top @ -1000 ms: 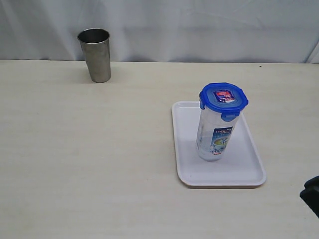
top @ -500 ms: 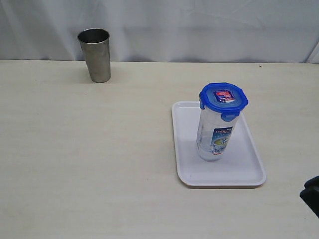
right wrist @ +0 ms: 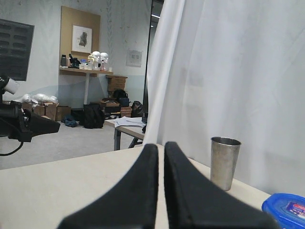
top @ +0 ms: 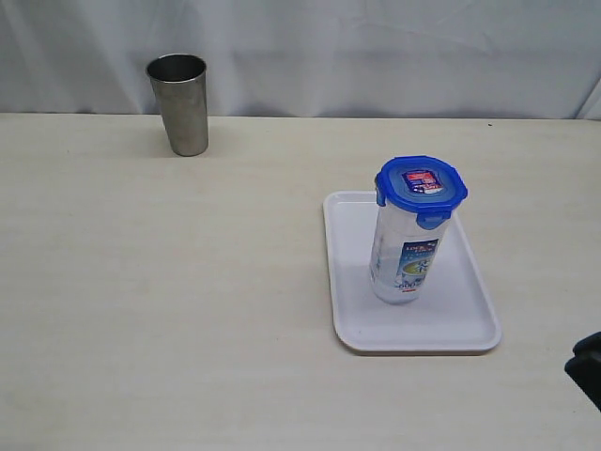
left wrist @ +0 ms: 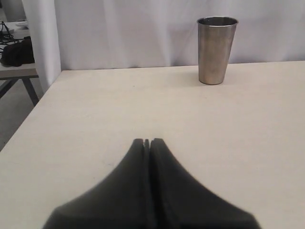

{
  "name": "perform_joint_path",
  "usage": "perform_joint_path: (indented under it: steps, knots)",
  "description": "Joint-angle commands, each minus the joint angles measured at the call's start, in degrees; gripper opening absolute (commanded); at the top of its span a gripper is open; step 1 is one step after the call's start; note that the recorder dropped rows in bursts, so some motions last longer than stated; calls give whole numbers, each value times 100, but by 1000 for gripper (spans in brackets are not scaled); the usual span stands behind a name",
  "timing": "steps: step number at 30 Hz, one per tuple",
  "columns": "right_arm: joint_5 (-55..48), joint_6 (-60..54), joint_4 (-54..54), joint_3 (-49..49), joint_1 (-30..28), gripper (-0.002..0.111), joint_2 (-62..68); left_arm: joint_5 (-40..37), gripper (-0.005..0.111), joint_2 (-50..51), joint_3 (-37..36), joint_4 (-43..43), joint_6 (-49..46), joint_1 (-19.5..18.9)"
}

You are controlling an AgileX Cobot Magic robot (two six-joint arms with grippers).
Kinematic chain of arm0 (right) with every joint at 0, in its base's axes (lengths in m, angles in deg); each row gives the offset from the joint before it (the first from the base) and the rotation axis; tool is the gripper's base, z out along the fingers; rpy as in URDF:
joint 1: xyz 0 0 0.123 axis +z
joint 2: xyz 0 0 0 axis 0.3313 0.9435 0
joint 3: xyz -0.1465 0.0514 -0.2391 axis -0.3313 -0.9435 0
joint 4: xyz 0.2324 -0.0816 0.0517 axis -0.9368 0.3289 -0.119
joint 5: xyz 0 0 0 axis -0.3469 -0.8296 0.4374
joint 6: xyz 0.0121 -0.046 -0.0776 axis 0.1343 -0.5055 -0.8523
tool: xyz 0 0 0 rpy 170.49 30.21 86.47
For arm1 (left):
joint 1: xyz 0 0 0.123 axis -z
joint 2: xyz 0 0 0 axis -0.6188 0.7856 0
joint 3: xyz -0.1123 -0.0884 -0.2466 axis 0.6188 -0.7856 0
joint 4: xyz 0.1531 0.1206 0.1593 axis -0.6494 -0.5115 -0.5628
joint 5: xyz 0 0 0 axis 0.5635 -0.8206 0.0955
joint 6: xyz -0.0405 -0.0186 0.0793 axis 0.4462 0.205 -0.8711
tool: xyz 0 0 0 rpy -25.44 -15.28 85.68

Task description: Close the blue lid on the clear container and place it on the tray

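L end effector [left wrist: 147, 141] & R end effector [right wrist: 161, 145] both pinched narrow, empty | clear container [top: 404, 258] upright, blue lid [top: 422, 185] on, stands on tray [top: 470, 324] | ahead of R, nearer R arm | looks done

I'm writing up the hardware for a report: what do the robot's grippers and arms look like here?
The left gripper and the right gripper each show two plain matte black fingers, broad at the base, tapering to narrow blunt tips. A black cable shows at the left gripper, but no markings or logos. In the exterior view only a black corner, likely of the right arm, is visible.
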Motion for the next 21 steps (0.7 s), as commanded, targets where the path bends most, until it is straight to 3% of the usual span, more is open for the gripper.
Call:
perform_joint_path:
  steps: [1,21]
  knots:
    - [-19,-49,-4,-19,-3,5,-33,-11,0,-20,-14,79,36,4]
    - [-19,-49,-4,-19,-3,5,-33,-43,0,-20,-14,-195,8,4]
